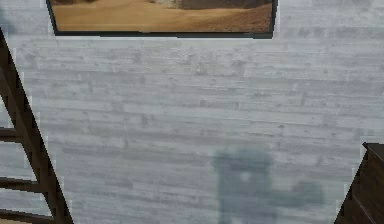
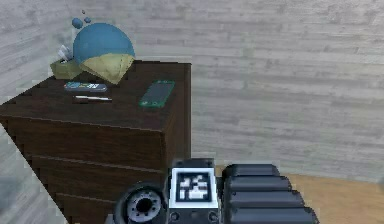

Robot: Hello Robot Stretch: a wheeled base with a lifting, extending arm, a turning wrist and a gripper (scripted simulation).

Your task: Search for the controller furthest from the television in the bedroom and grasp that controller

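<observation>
A dark wooden dresser stands at the arm side view's left. On its top lie a small grey remote-like controller, a thin white stick just in front of it, and a flat dark green slab nearer the right edge. At the bottom edge the arm ends in a white marked square, with the gripper's dark body left of it, below the dresser front. Its far end is hard to make out, so I cannot tell whether it holds anything.
A round blue and tan object sits at the dresser's back left. Grey plank wall faces me close, with a framed picture up high. A dark ladder-like frame stands at the forward view's left, dark furniture at its right. Wood floor lies right of the dresser.
</observation>
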